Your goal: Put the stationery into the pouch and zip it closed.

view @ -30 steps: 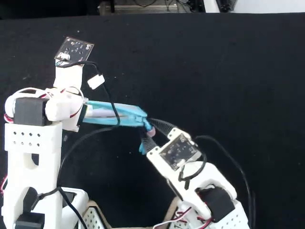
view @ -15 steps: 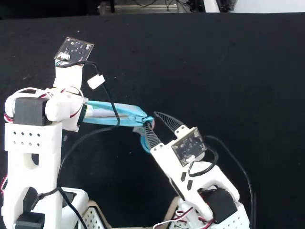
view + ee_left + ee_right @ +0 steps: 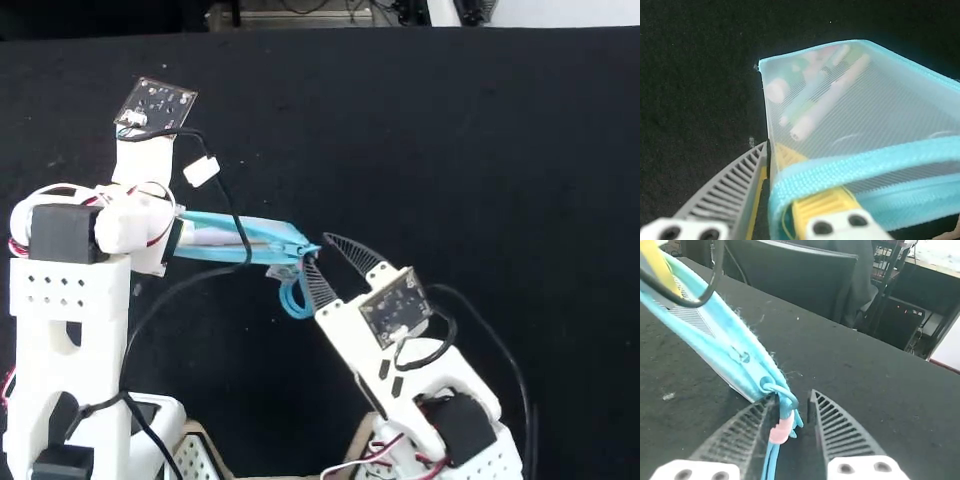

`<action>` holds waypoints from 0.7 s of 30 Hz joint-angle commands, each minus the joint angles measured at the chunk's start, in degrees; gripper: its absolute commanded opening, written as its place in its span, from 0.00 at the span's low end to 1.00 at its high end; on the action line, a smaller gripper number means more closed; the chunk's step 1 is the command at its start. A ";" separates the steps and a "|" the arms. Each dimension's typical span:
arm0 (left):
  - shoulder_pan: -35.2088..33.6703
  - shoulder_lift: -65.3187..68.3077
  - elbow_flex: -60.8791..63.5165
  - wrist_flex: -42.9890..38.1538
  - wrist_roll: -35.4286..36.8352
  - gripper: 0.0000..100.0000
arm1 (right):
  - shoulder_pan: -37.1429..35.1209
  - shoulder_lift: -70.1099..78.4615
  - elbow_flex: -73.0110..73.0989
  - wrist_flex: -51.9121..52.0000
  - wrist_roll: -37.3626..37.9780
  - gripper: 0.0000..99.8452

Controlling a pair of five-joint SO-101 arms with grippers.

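Observation:
The pouch [image 3: 245, 241] is turquoise-edged and see-through, held off the black table by my left gripper [image 3: 180, 240], which is shut on one end. In the left wrist view the pouch [image 3: 855, 115] shows pens and an eraser inside, and my left gripper [image 3: 771, 150] clamps its rim. My right gripper [image 3: 316, 250] stands open at the pouch's other end. The zip's cord loop [image 3: 293, 298] hangs free just below. In the right wrist view the cord loop [image 3: 781, 416] dangles between the spread fingers of my right gripper [image 3: 792, 397], against one finger [image 3: 740, 440]. The zip looks drawn to that end.
The black table [image 3: 480, 150] stretches free to the right and back. A cable [image 3: 225, 205] from the left arm crosses over the pouch. Dark furniture stands beyond the table's far edge [image 3: 805, 280].
My right gripper was shut on the zip's cord at the pouch's end; it has opened and drawn back slightly. The cord loop now hangs loose. The left arm has kept still.

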 commanded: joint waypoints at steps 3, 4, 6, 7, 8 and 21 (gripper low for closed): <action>0.75 0.00 0.04 -0.44 0.44 0.03 | -0.18 -6.37 0.66 -3.52 2.64 0.09; 0.75 0.00 0.04 -0.44 0.44 0.03 | -0.18 -6.46 0.66 -3.52 2.81 0.09; 0.75 0.00 0.04 -0.44 0.44 0.03 | -0.26 -6.46 0.57 -3.69 2.99 0.04; 0.75 0.00 0.04 -0.44 0.44 0.03 | -0.26 -6.46 0.57 -4.22 3.16 0.02; 0.75 0.00 0.04 -0.44 0.44 0.03 | -0.26 -6.46 0.66 -4.84 4.22 0.01; 0.75 0.00 -0.48 -0.79 0.44 0.03 | -0.09 -5.85 -12.88 5.01 6.07 0.01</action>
